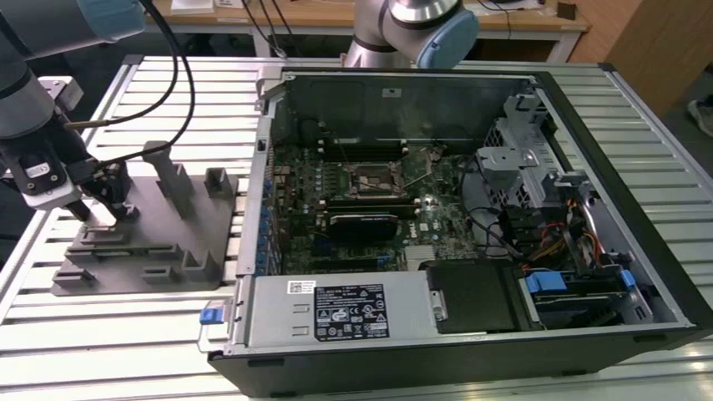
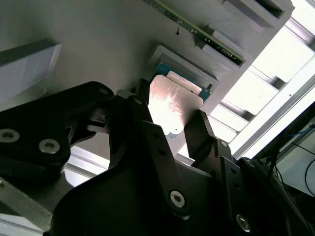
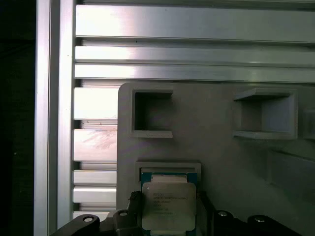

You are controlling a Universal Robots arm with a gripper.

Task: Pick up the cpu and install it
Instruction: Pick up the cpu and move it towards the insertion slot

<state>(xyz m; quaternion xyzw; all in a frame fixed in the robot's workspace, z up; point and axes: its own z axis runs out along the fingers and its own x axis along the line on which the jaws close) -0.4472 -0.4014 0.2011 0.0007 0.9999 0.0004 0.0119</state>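
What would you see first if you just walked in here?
The big open computer case, its motherboard showing, towards the exterior view's right. At that view's left, the gripper hangs low over a grey fixture, right at the shiny square cpu.

My arm (image 1: 25, 100): grey metal tubes, pale blue joint caps (image 1: 112, 17). A black cable (image 1: 184, 83) loops off me. White block (image 1: 42, 180) at my wrist. My gripper (image 2: 170, 118): matte black linked plates, round silver screws (image 2: 177, 198).
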